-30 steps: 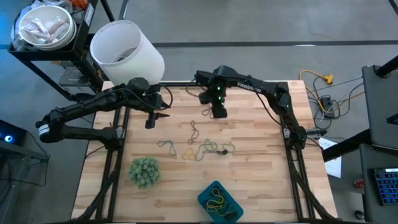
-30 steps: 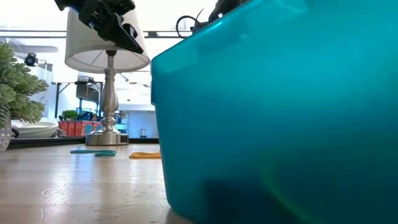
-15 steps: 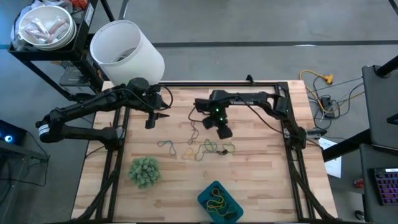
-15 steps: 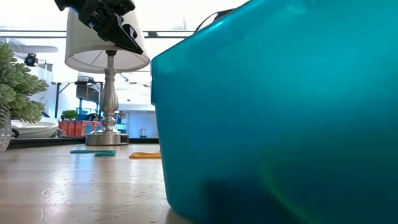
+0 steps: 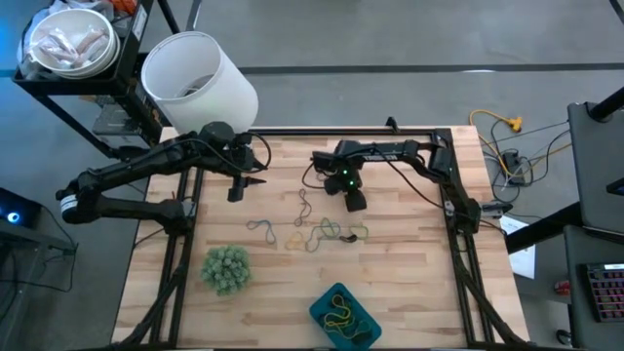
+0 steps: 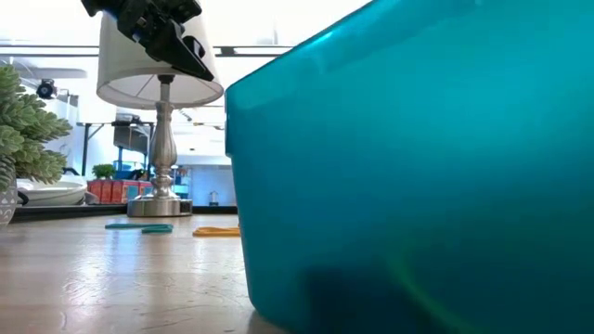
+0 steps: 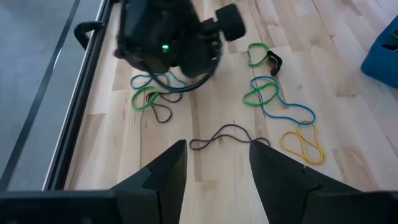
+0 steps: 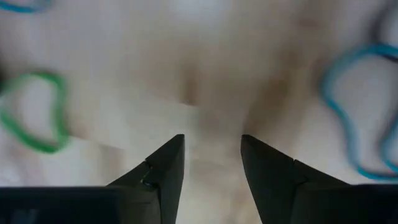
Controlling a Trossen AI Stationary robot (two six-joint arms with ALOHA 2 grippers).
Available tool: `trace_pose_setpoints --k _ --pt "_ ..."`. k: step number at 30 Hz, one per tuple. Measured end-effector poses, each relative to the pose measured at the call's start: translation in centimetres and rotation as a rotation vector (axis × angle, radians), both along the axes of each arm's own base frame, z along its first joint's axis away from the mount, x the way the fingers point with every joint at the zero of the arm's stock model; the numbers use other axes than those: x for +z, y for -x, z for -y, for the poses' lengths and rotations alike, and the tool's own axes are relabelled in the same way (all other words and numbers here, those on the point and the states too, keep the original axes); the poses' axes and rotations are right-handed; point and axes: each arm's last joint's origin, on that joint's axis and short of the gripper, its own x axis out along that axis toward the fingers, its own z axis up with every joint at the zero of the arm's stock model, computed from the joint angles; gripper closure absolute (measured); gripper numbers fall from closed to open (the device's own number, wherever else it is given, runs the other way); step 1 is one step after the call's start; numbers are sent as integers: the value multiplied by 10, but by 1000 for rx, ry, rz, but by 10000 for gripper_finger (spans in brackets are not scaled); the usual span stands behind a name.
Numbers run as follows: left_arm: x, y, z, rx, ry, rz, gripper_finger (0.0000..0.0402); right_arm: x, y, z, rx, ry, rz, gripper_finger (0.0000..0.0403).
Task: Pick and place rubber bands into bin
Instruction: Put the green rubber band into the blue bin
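Observation:
Several rubber bands [image 5: 310,230] lie loose on the wooden table's middle, in green, blue, yellow and dark colours. More of them lie in the teal bin [image 5: 343,317] near the front edge. My right gripper [image 5: 356,202] points down, open, low over the far right of the scattered bands. In its wrist view bare wood lies between its fingers [image 8: 212,152], with a green band [image 8: 36,113] on one side and a blue band [image 8: 356,118] on the other. My left gripper [image 5: 235,191] waits open at the far left, and its wrist view looks over a dark band [image 7: 227,135].
A fuzzy green ball [image 5: 226,268] sits near the front left. A big white cylinder [image 5: 198,68] stands beyond the table's far left corner. In the low view the bin's wall [image 6: 418,176] fills most of the picture and hides the right arm.
My right gripper has come down and toward the table's near edge, over the scattered bands, tipping steeper toward the table. In the low view it has sunk out of sight behind the bin. The bands lie as they did.

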Motion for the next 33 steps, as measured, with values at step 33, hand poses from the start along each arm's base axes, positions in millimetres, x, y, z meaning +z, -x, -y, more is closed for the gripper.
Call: trace_pose_setpoints --k 33 --pt "-2 -1 -1 0 -5 10 243 12 -15 50 55 197 241 250"
